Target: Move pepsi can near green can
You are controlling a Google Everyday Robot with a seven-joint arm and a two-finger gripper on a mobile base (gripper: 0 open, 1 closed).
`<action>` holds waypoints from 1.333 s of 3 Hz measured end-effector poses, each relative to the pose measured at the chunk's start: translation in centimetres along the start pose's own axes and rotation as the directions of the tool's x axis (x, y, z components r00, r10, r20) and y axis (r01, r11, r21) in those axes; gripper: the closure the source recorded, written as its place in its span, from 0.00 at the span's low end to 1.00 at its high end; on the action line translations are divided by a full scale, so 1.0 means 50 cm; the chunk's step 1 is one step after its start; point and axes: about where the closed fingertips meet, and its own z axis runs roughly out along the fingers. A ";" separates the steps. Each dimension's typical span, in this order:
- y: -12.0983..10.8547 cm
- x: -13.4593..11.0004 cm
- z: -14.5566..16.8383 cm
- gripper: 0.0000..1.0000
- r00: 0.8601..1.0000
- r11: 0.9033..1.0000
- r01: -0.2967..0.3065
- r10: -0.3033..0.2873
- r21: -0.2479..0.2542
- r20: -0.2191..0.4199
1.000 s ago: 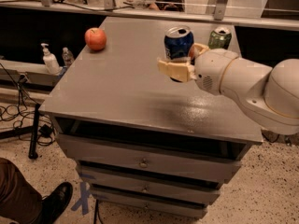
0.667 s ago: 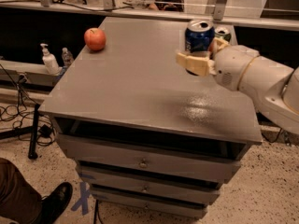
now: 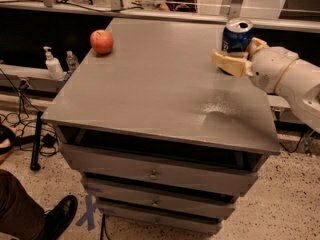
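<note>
One pepsi can (image 3: 237, 34), clasped by the hand (image 3: 242, 55), far right of grey table (image 3: 150, 89), apple (image 3: 101, 41) far left.

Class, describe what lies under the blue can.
The grey table lies below the blue can. The end effector grips its lower part, hiding its base, so contact with the table cannot be seen.

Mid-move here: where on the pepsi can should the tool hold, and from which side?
Grip the pepsi can on its lower side wall, coming in level from the right side of the table. It is upright, so the straight round wall gives two opposing faces; the rimmed top gives none. The tool is there now, at the rear right corner, shut around the can's lower body.
</note>
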 end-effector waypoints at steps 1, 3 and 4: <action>-0.047 0.033 -0.035 1.00 1.000 0.998 0.017 -0.015 0.058 -0.027; -0.112 0.098 -0.089 1.00 1.000 0.985 0.010 -0.008 0.174 -0.018; -0.132 0.125 -0.072 1.00 1.000 0.981 -0.004 0.002 0.192 0.014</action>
